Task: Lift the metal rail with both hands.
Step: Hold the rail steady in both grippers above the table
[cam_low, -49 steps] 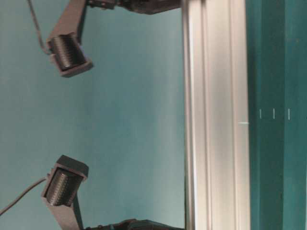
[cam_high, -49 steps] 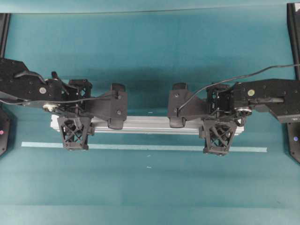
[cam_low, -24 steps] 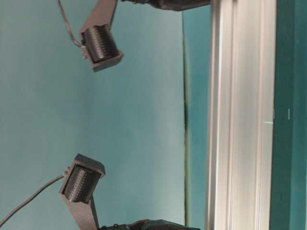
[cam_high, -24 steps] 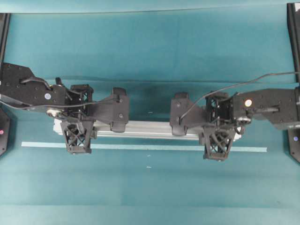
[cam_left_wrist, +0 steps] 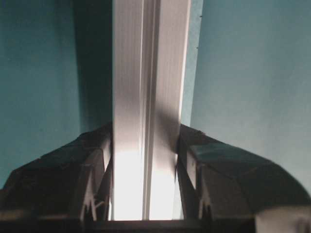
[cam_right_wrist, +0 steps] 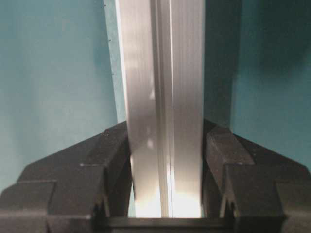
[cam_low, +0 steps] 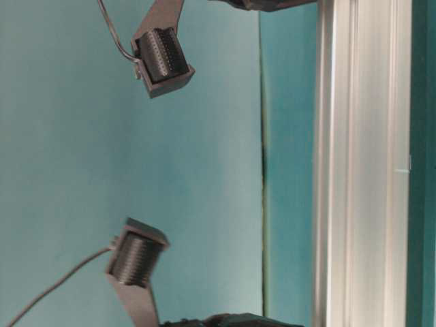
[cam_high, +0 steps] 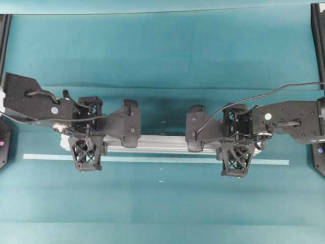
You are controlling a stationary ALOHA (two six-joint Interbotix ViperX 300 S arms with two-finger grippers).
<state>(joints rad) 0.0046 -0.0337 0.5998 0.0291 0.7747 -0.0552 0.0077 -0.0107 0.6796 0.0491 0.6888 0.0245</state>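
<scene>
The metal rail (cam_high: 162, 144), a long silver grooved bar, lies crosswise and hangs over the teal cloth, with a dark shadow behind it. My left gripper (cam_high: 86, 137) is shut on it near its left end. My right gripper (cam_high: 236, 140) is shut on it near its right end. In the left wrist view the rail (cam_left_wrist: 146, 97) runs straight between the black fingers (cam_left_wrist: 97, 165), which press both its sides around the left gripper (cam_left_wrist: 144, 160). The right wrist view shows the same: the rail (cam_right_wrist: 165, 73) is clamped in the right gripper (cam_right_wrist: 166, 160). At table level the rail (cam_low: 361, 163) fills the right side.
A thin pale tape strip (cam_high: 152, 159) lies on the cloth just in front of the rail. Black arm bases stand at the left edge (cam_high: 4, 137) and the right edge (cam_high: 319, 152). Two black wrist camera housings (cam_low: 163, 61) (cam_low: 136, 259) show at table level.
Both arms have carried the rail toward the tape strip in the overhead view. At table level the rail has shifted to the right. Both grips are unchanged.
</scene>
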